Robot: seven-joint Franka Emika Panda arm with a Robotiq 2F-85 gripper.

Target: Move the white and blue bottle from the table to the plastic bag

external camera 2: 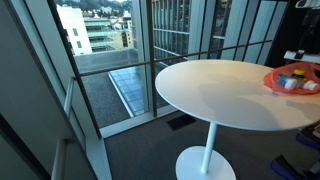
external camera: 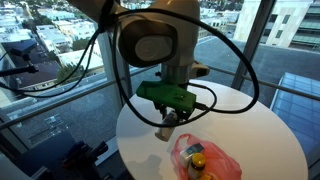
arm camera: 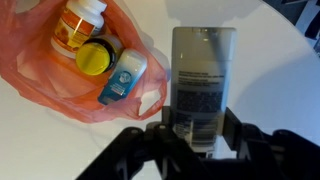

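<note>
White round table: one. Translucent red-orange plastic bag: one. Containers, all kinds: four. Three of them lie in the bag: one orange bottle with a white cap, one dark container with a yellow lid, and one small blue and white container. Outside the bag: one pale labelled bottle. Gripper: one, with two dark fingers.
</note>
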